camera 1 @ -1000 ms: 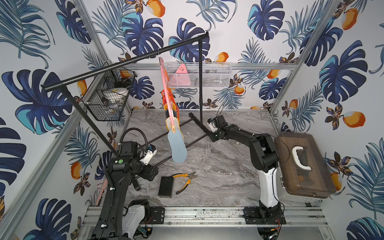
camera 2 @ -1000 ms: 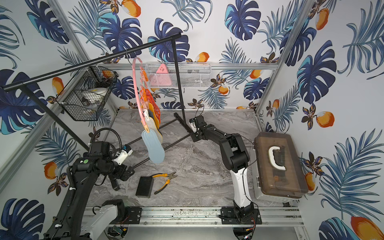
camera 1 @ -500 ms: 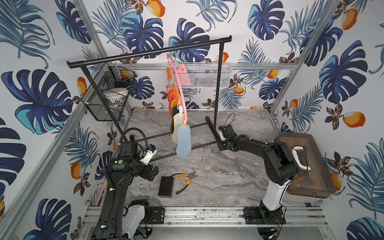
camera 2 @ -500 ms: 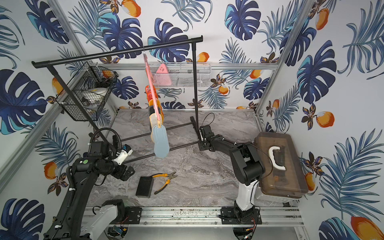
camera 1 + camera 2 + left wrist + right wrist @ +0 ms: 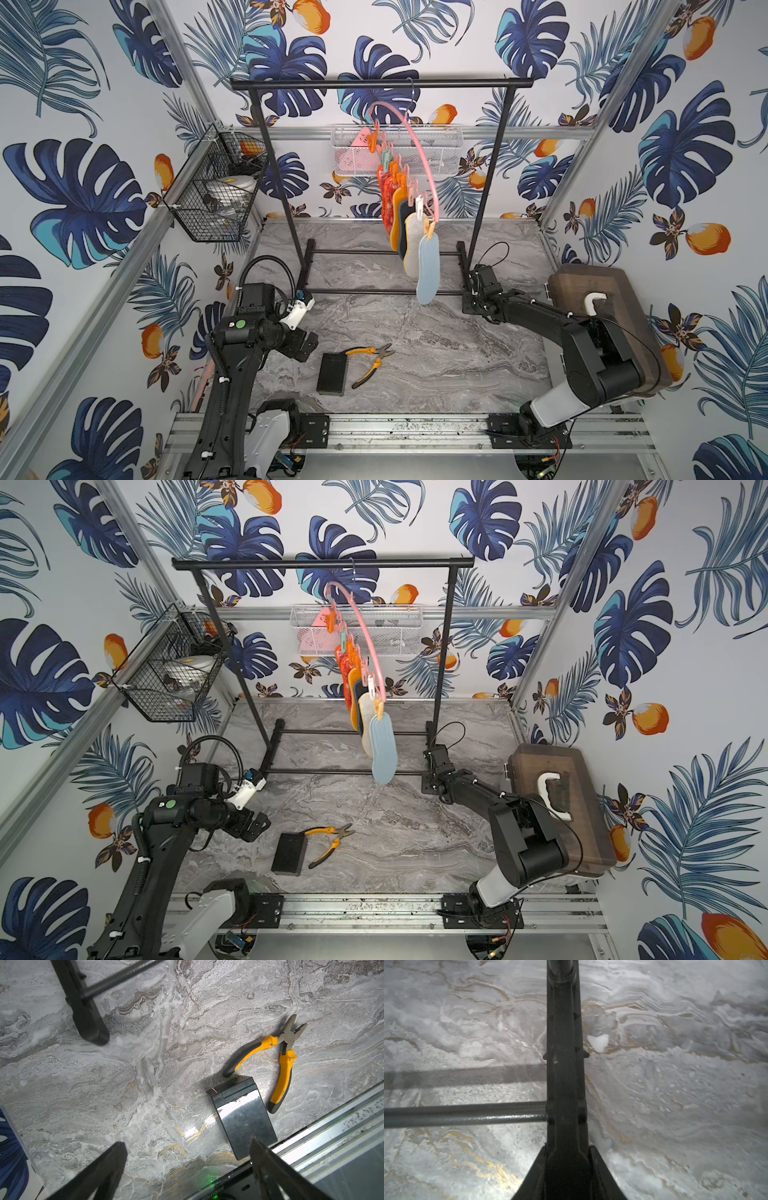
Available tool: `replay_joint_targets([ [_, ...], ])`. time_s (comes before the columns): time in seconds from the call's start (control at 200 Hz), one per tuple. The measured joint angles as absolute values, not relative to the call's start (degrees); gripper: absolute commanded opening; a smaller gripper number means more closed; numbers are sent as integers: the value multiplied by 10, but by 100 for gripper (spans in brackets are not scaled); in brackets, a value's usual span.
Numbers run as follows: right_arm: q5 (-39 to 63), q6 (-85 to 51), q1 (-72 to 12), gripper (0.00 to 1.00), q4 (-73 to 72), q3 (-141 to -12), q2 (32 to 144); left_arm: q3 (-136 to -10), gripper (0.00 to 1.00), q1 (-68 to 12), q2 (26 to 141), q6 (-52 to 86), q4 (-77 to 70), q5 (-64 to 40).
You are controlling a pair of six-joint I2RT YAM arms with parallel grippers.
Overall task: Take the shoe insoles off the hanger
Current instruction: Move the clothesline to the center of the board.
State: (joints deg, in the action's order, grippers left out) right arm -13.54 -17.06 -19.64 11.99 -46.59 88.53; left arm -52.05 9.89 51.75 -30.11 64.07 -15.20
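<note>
The pink hanger (image 5: 420,146) (image 5: 365,634) hangs by its hook from the black rack's top bar (image 5: 374,84). The shoe insoles are pegged in a row under it, overlapping one behind another: a light blue one (image 5: 428,270) (image 5: 384,750) in front, with beige, dark, yellow-orange and red-orange ones (image 5: 386,195) behind. My right gripper (image 5: 471,298) (image 5: 431,779) (image 5: 566,1151) is shut on the rack's right floor foot (image 5: 564,1064), well below the insoles. My left gripper (image 5: 309,340) (image 5: 259,823) (image 5: 188,1145) hovers open over the table at the front left, holding nothing.
Yellow-handled pliers (image 5: 372,361) (image 5: 284,1064) and a black block (image 5: 331,374) (image 5: 245,1118) lie front centre. A brown lidded case (image 5: 602,316) sits at the right. A black wire basket (image 5: 216,195) hangs on the left wall and a white mesh basket (image 5: 399,149) on the back wall.
The rack has swung round from a skewed stand to square with the back wall, its right foot dragged rightward in my right gripper. The hanger and insoles swung along. The left arm stayed still.
</note>
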Motion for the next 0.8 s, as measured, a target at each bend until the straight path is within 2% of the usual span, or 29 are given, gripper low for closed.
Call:
replay_joint_targets([
  [0.485,-126,-199,-195,33,104,-403,807,-517,99,99,522,-302,634,-163],
  [0.801,-101,-220,-199,33,83,-349,801,-530,99,99,533,-301,630,-175],
])
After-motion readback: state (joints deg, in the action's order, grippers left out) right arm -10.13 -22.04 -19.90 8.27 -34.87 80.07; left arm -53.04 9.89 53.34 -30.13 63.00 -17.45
